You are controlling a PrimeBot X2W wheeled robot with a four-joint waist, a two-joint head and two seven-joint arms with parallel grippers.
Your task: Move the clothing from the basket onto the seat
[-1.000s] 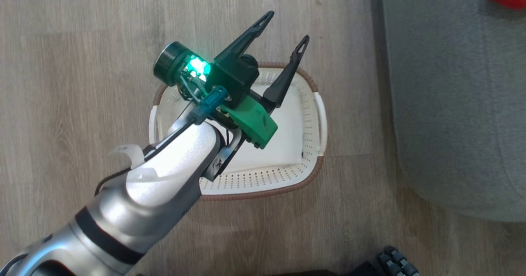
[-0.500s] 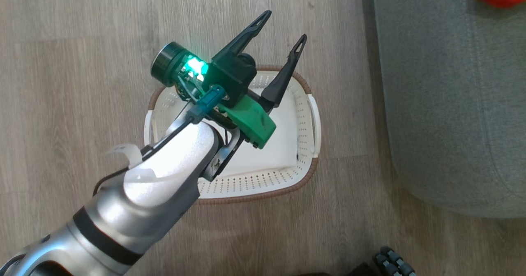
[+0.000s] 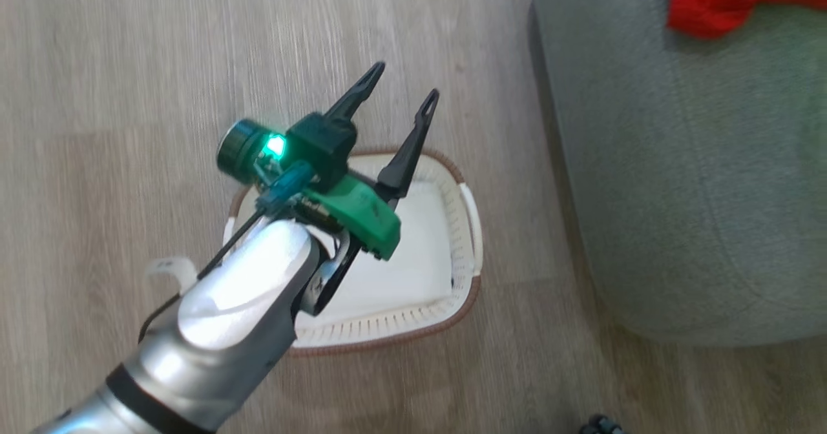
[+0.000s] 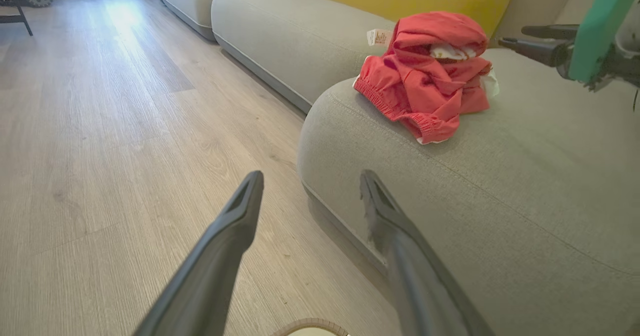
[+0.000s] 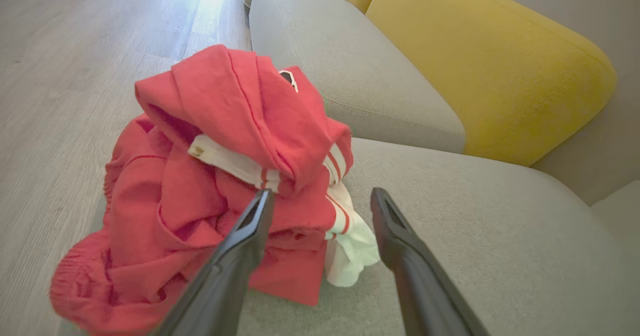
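Your red clothing [image 5: 225, 176] lies heaped near the seat's [image 5: 475, 236] edge. The right wrist view gives you its white striped trim, with the right pincer [image 5: 321, 192] spread wide, gripping nothing. The head view adds the basket [image 3: 387, 325] on the floor [image 3: 129, 66], beneath the spread left pincer [image 3: 405, 79].

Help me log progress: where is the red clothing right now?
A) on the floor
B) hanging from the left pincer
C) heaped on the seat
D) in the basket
C: the clothing lies in a heap on the seat, while the basket on the floor shows only its bare white bottom.
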